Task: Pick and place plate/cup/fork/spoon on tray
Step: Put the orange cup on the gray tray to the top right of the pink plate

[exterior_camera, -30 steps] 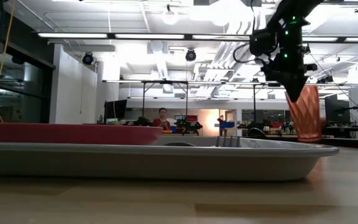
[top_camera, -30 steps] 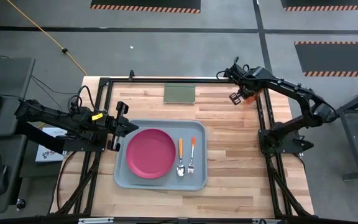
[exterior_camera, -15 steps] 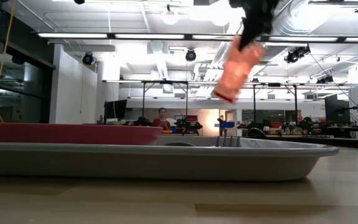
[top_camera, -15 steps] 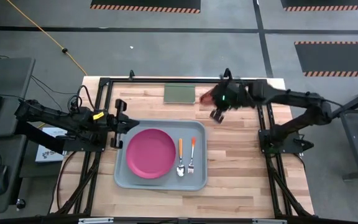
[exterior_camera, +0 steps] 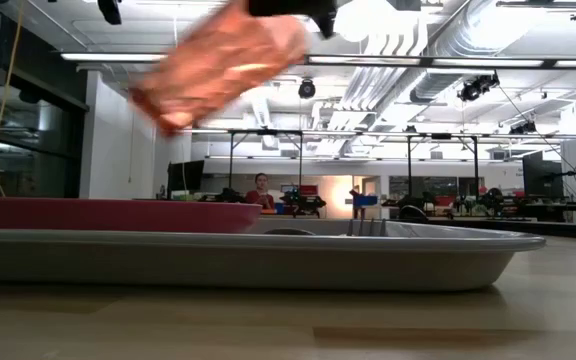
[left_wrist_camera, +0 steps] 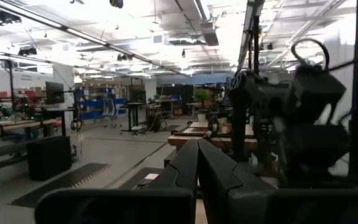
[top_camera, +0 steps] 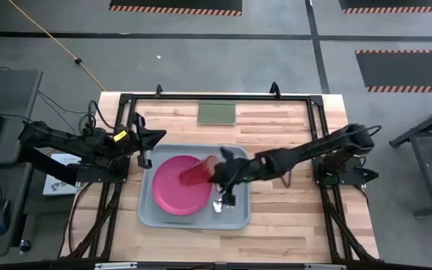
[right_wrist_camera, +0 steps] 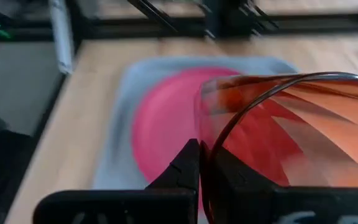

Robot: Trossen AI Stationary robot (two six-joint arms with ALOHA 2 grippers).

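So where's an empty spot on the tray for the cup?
Not much room: the tray is mostly filled by the plate, with the spoon and fork beside it. The right claw holds the cup tilted above the plate. Bare patches: the tray's corners and the plate's own middle.

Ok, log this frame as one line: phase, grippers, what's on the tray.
phase: carry | right gripper: holds cup tilted above plate | left gripper: waits by tray | on tray: plate, spoon, fork
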